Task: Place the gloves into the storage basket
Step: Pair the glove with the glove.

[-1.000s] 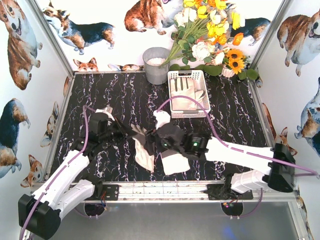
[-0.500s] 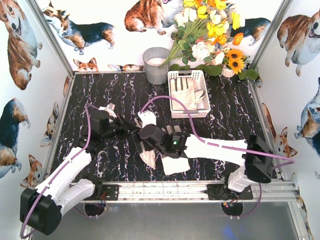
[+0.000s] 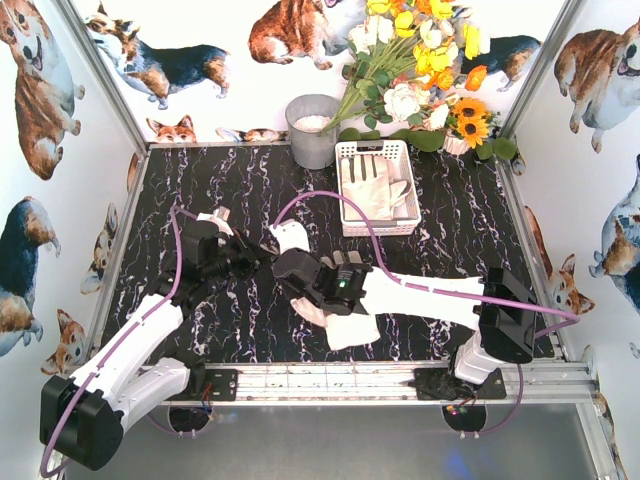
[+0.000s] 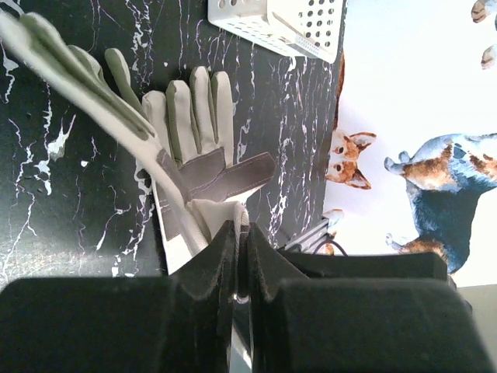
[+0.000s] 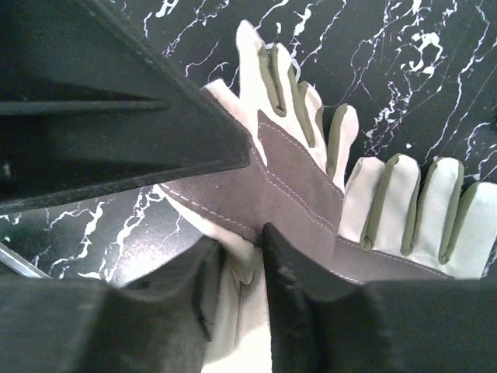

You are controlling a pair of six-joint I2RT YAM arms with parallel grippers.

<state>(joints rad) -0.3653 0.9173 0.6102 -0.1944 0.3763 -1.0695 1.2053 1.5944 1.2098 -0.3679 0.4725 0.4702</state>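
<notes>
My left gripper (image 3: 254, 262) (image 4: 241, 229) is shut on the white cuff of a cream glove (image 4: 81, 74), which stretches away from it, lifted off the table. Right next to it, my right gripper (image 3: 289, 269) (image 5: 247, 250) is closing on a fold of white glove fabric below a grey palm panel (image 5: 299, 183). I cannot tell whether both hold the same glove. A second glove (image 5: 419, 217) (image 4: 198, 132) lies flat beside it. Its white cuff (image 3: 350, 328) rests on the table under the right arm. The storage basket (image 3: 345, 190) (image 4: 303, 27) stands at the back with gloves (image 3: 375, 190) inside.
A grey metal bucket (image 3: 312, 130) stands left of the basket. A bunch of artificial flowers (image 3: 420, 70) leans over the back right corner. Walls printed with corgis close in the black marbled table (image 3: 220, 190). A purple cable (image 3: 350, 205) arcs over the right arm.
My right arm has swung left, up against the left gripper, and its jaws are closing on glove fabric. The gloves between the grippers stayed in about the same place. The left gripper stayed shut.
</notes>
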